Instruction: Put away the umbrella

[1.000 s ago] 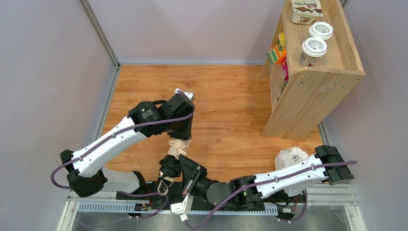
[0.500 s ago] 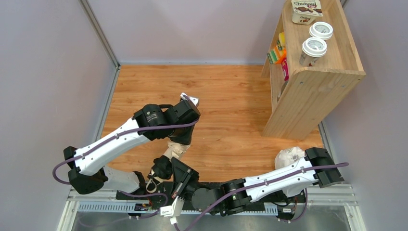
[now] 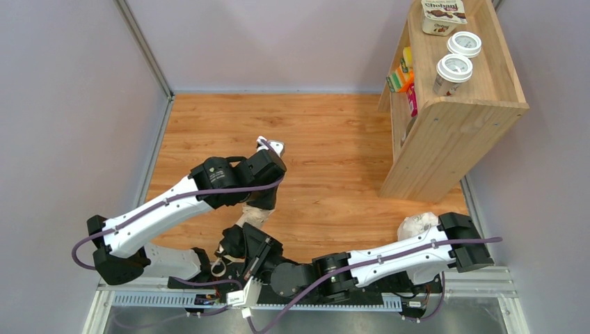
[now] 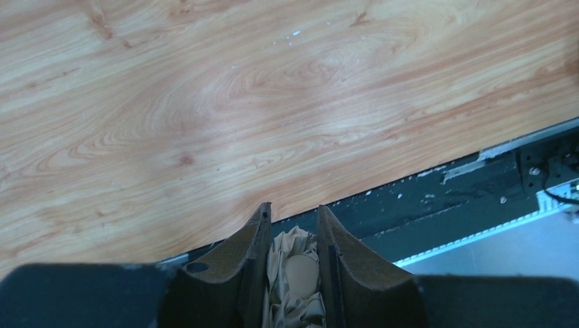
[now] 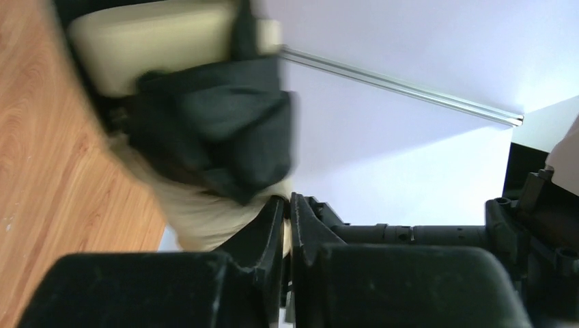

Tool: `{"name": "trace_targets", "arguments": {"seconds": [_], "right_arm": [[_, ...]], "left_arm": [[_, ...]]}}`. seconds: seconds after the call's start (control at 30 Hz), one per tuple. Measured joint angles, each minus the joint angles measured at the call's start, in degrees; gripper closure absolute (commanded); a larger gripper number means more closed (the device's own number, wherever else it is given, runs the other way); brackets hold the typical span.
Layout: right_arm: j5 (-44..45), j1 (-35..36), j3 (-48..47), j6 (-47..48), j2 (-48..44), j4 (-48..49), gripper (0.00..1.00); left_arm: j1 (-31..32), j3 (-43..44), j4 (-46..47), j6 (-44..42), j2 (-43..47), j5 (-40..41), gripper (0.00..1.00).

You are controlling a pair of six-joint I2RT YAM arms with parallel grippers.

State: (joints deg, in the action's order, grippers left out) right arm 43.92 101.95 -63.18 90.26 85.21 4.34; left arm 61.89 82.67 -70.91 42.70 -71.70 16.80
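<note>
The umbrella (image 3: 252, 217) is a short cream fabric bundle held between my two grippers over the near edge of the wooden floor. My left gripper (image 3: 259, 204) points down and is shut on its upper end. In the left wrist view cream folds and a rounded pale part (image 4: 298, 273) fill the gap between the fingers (image 4: 235, 263). My right gripper (image 3: 235, 241) is shut on the umbrella's lower end. In the right wrist view its jaws are almost together on a thin pale strip, with blurred cream fabric (image 5: 201, 217) beside them. The shaft and the knob handle are hidden.
A wooden shelf unit (image 3: 452, 111) stands at the right with lidded cups (image 3: 453, 69) on top and packets inside. A white lumpy plastic bag (image 3: 417, 225) lies by the right arm. Grey walls close in the wooden floor (image 3: 334, 153). A black metal rail (image 4: 464, 184) runs along the near edge.
Both grippers have shifted only slightly with the umbrella. The right arm has swung further left and the left wrist has come down and back a little.
</note>
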Motion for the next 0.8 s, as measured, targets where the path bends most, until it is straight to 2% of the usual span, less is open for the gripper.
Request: {"name": "trace_targets", "arguments": {"seconds": [0.27, 0.33, 0.43, 0.5, 0.53, 0.67, 0.8], "right_arm": [[-5.05, -5.7, -4.35, -1.25, -0.63, 3.21, 0.85], [-5.7, -6.91, -4.74, -3.19, -1.25, 3.15, 0.76], [-4.87, -8.02, -4.76, -5.66, -2.86, 3.52, 0.52], [-3.45, -8.46, -4.44, -8.41, -4.98, 3.39, 0.36], [-2.32, -8.52, -3.78, -9.88, -6.27, 3.34, 0.32], [2.73, -11.02, -0.92, -19.32, -13.44, 2.43, 0.26], [4.66, -19.78, -0.87, -39.1, -20.7, -7.32, 0.22]], "left_arm": [[0.46, -1.88, 11.06, 3.04, 0.02, 2.12, 1.0], [-0.7, -1.88, 13.46, 2.84, 0.2, 3.19, 1.0], [-3.45, -3.65, 19.19, 0.83, 2.51, 5.09, 1.0], [-6.8, -6.78, 24.59, -1.09, 6.16, 5.18, 1.0], [-9.18, -8.46, 27.61, -1.97, 8.33, 4.63, 1.0], [-22.1, -14.47, 36.74, -4.11, 15.43, -1.29, 1.0], [-34.95, -14.95, 42.34, -3.82, 13.05, -11.56, 1.0]]}}
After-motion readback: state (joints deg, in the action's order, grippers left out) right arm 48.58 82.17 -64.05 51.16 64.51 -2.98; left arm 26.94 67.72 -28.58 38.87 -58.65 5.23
